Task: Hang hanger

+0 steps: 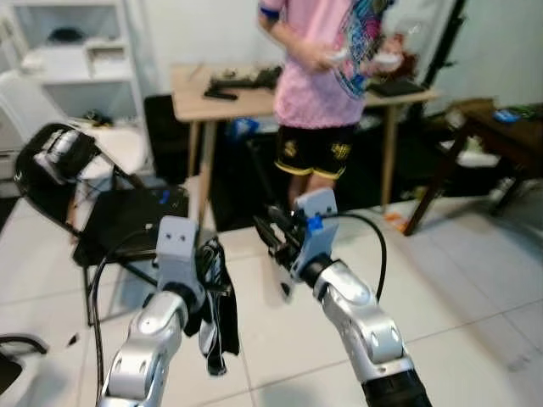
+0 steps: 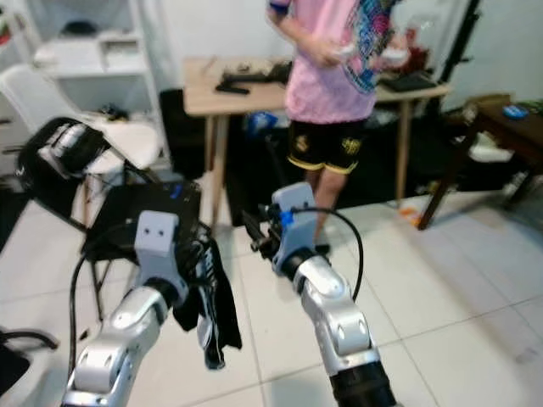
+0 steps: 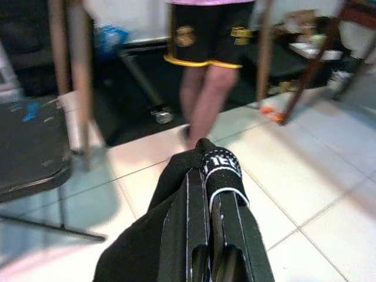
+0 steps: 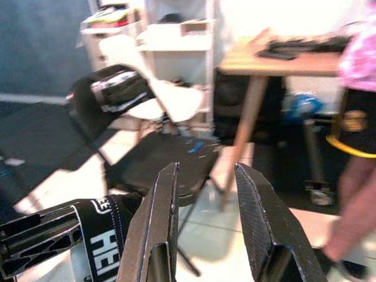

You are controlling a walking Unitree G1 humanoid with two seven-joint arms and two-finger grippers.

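Between the two raised arms, a black garment (image 1: 214, 314) (any hanger beneath it is hidden) dangles pinched in the left gripper (image 3: 208, 176), while the right gripper (image 4: 205, 217) hovers beside it with fingers parted and bare, so hanging looks not yet done.

We look along the right gripper (image 4: 205, 220); its two black fingers (image 4: 155, 229) stand apart with nothing between them. Low beside them we see a black garment (image 4: 103, 238) with white letters. Farther away stand a black folding chair (image 4: 117, 106), a wooden table (image 4: 282, 61) and white shelves (image 4: 176, 35).
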